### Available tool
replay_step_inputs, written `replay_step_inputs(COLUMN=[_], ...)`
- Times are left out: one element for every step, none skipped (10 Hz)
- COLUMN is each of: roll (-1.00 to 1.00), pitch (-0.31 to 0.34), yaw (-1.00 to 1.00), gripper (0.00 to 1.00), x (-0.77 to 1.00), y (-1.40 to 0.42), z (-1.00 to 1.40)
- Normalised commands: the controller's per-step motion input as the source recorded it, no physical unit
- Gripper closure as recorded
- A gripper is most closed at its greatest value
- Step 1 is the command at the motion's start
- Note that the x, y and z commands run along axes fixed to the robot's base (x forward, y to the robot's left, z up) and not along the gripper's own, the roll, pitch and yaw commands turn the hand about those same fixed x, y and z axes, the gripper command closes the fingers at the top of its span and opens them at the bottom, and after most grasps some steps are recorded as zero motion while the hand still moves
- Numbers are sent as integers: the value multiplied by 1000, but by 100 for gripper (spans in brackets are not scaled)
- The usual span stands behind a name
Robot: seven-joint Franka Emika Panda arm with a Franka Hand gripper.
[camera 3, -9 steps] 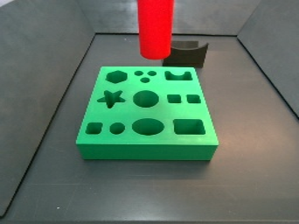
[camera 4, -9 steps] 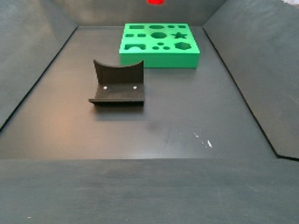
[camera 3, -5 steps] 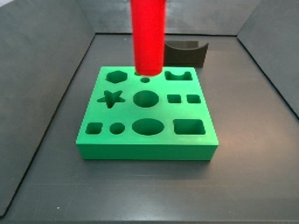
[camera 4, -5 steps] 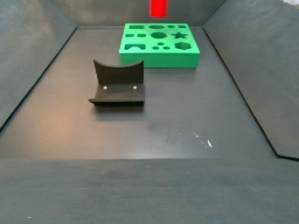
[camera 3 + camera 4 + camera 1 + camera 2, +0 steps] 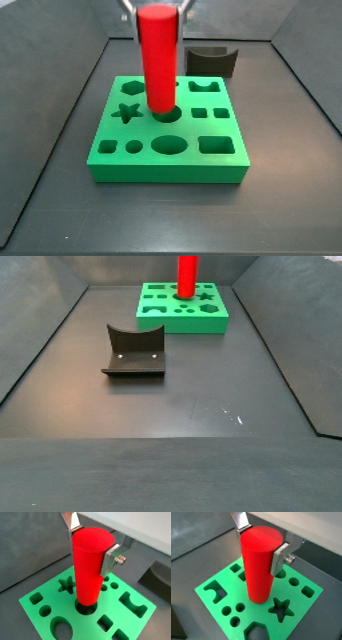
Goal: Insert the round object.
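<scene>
Gripper above green block, pinching red cylinder upright, lower end being held just above round hole.

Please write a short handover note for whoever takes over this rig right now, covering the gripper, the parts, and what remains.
Gripper: above the green block, shut on the red cylinder near its top, holding it upright.
Red cylinder: its lower end is still above the block, a little off the round hole in the middle; it has not entered yet.
Dark grey notched block: on the floor, apart from the green block, untouched.
Done: cylinder picked up and brought near the hole.
Left: line it up, push it down fully, open the gripper, pull back.
</scene>
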Motion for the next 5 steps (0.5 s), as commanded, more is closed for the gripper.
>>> replay_step_inputs(roll=[0,0,0,21,86], pitch=[0,0,49,57,87], yaw=[0,11,0,0,0], gripper=[100,100,100,100,100], x=[20,80,329,503,551], y=[-160,-231,-289,-186,0], z=[-411,-254,-209,-360,-471])
